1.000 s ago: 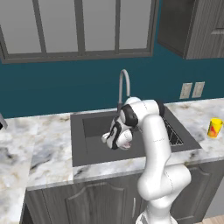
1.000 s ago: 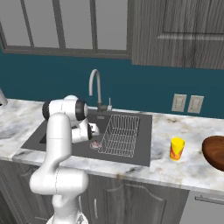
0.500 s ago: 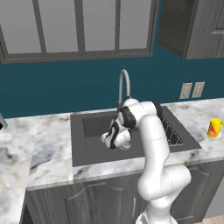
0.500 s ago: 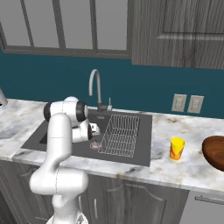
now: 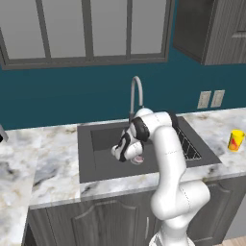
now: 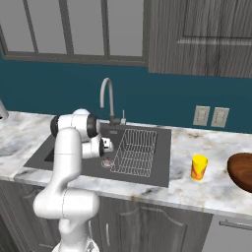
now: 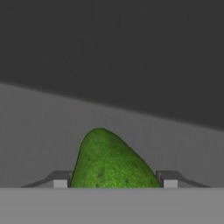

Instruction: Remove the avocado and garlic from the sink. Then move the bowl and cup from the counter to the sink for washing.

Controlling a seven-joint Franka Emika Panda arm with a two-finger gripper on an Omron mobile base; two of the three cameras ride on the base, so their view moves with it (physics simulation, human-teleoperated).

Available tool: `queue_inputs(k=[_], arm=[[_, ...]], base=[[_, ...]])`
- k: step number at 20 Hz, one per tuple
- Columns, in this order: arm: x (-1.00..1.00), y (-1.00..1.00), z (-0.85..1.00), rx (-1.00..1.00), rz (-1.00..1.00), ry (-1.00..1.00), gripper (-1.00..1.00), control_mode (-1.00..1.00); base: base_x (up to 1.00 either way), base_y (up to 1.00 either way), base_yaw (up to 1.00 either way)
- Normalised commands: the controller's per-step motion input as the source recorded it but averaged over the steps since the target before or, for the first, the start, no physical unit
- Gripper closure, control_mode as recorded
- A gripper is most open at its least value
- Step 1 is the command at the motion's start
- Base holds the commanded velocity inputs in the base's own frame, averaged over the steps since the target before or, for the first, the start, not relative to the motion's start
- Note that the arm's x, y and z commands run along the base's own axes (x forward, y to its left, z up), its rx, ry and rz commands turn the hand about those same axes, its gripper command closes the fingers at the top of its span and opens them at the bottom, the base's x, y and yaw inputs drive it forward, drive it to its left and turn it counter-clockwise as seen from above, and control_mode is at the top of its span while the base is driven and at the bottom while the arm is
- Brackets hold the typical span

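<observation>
In the hand view the avocado (image 7: pixel 111 162) sits low in the centre of the frame, between the two fingertips (image 7: pixel 61 178) — each tip just beside its flank; contact cannot be told, so whether the gripper (image 7: pixel 111 180) has clamped it is unclear. It lies on the dark floor of the sink (image 5: pixel 103 163). In the left base view the gripper (image 5: pixel 124 153) is down in the basin at mid-frame, the garlic (image 5: pixel 138 159) just right of it. The cup (image 6: pixel 199 167) stands on the counter (image 6: pixel 197 189) at right, the bowl (image 6: pixel 242 170) at the right edge.
</observation>
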Motion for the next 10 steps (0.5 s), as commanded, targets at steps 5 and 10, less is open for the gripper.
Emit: queue_inputs(k=[5, 10], arm=[[-0.15, 0.0, 0.08, 0.0, 0.0, 0.0, 1.0, -1.0], [-0.25, 0.05, 0.28, 0.0, 0.02, -0.03, 1.0, -1.0]], base=[[0.0, 0.0, 0.0], [0.0, 0.0, 0.0]])
